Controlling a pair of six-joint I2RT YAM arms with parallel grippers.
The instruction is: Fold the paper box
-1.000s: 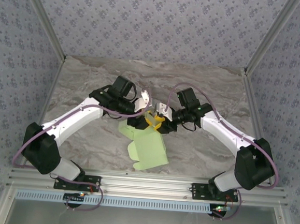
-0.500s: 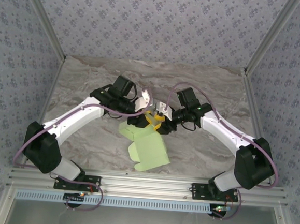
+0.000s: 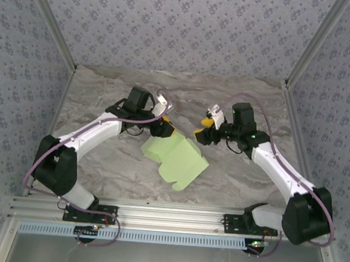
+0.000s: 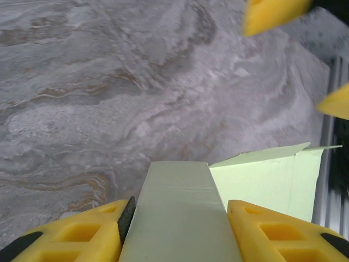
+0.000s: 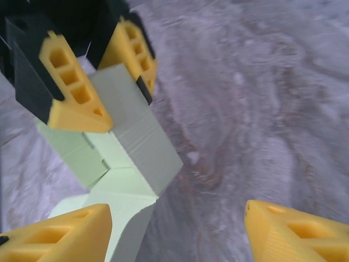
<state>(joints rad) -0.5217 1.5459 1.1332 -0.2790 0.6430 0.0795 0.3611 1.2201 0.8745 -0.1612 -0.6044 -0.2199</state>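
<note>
While my left gripper (image 3: 166, 130) is clamped on a narrow pale-green panel of the paper box (image 3: 177, 160), my right gripper (image 3: 203, 128) stands with its jaws apart, just beside the box's far right corner and holding nothing. The box hangs above the bench (image 3: 250, 173) between my two arms, turned at a slant, its broad face sloping down and its far left end in my left grip.

I judge the job about midway. The card is no longer one flat sheet. From my right wrist I see creased panels meeting at a corner, with one strip running up into my left jaws and lower pieces folded beneath it. From above, the main body reads as a shallow rectangle with a smaller piece sticking out on the left. What I take to be left is bringing that held panel home, tucking any end flaps, and pressing the shape closed.

Much of this I cannot confirm. My left gripper covers the joint where the held strip meets the body, so I cannot tell whether it is a side wall or a closing flap. My left wrist view cuts the box off at the lower edge. The near and right sides show no seams from above, so whether they are closed or merely lying folded is unclear.
</note>
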